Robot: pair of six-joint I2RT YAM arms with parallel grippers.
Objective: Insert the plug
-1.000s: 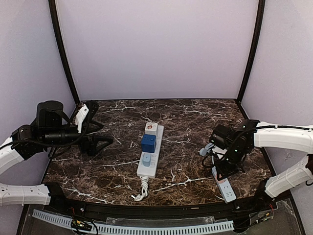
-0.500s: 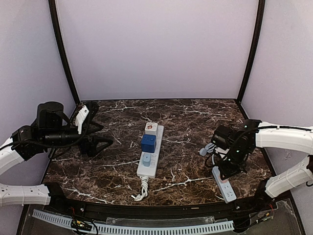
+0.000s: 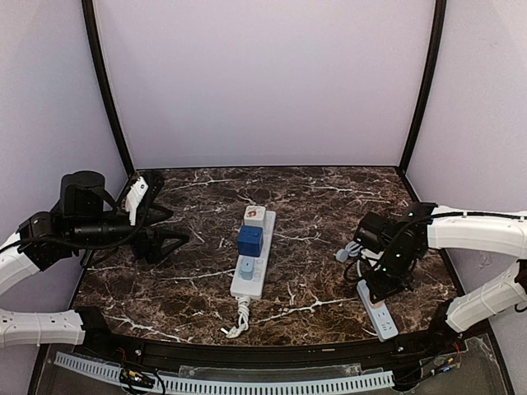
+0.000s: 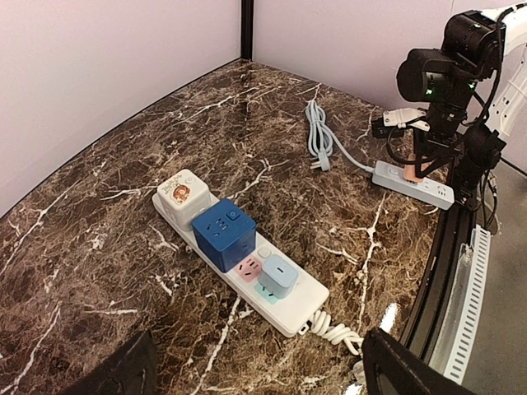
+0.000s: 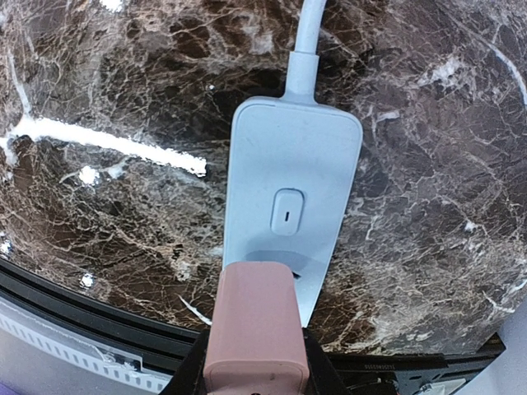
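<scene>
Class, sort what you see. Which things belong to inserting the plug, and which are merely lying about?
For the job:
- pink plug, gripped by the right tool
- pale-blue strip just under it, with its cable

Lying about:
- white power strip mid-table
- blue cube adapter and white adapter plugged into it
- left tool, open, holding nothing

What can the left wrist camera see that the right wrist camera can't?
Only the left wrist view shows the long white power strip with its blue cube adapter and a white stickered adapter. Only the right wrist view shows a switch button close up. Both show the small grey strip, the pink plug over it and the marble table.
</scene>
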